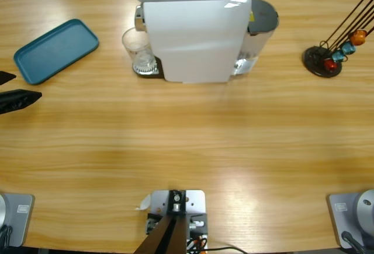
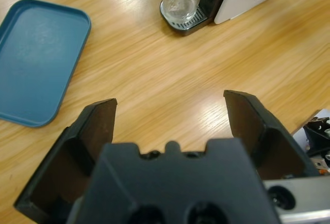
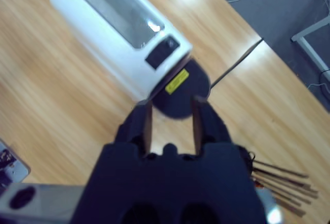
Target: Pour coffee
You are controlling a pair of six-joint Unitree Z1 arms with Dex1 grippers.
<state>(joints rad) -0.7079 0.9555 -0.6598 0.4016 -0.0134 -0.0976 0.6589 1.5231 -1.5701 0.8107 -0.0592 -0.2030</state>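
A white coffee machine (image 1: 193,32) stands at the back middle of the table, and an empty clear glass (image 1: 137,49) sits on its drip tray under the spout. My left gripper (image 1: 26,86) enters at the far left edge, low over bare wood, well short of the glass. In the left wrist view this gripper (image 2: 170,103) is open and empty, with the glass (image 2: 183,0) ahead. My right gripper (image 3: 171,108) hovers high above the machine (image 3: 113,28). Its jaws stand a narrow gap apart, empty, over the dark tank lid (image 3: 180,87). It does not show in the high view.
A blue tray (image 1: 55,49) lies at the back left, just beyond the left gripper. A black capsule stand (image 1: 324,61) with long rods and coloured capsules (image 1: 350,47) stands at the back right. The tank lid (image 1: 263,17) sits at the machine's right end.
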